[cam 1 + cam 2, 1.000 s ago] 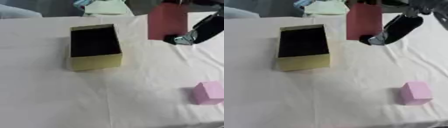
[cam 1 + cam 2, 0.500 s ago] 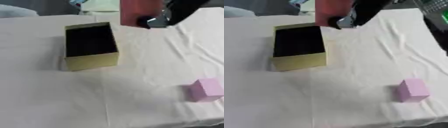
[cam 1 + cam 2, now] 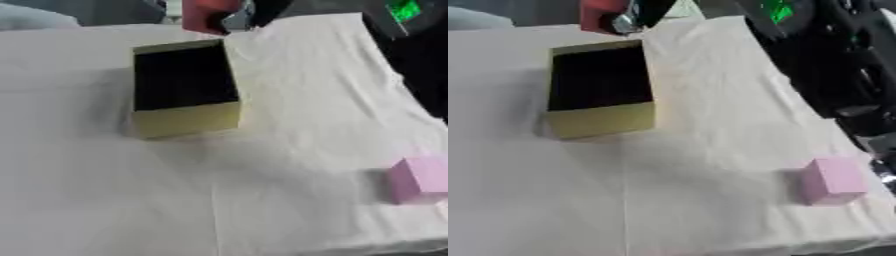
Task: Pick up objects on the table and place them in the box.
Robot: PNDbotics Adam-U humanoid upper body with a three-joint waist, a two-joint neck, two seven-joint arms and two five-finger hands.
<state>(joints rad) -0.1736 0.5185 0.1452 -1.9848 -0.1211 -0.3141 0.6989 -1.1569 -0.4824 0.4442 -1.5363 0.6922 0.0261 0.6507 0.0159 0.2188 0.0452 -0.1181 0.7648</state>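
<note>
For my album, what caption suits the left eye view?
Robot's right hand carries a red block above the open yellow box's far end; pink block waits.

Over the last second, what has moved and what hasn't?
The right hand has carried the red block leftward, from right of the box to above its far edge, still holding it. The camera has shifted too. The pink block stays on the tablecloth; the box is unmoved.
</note>
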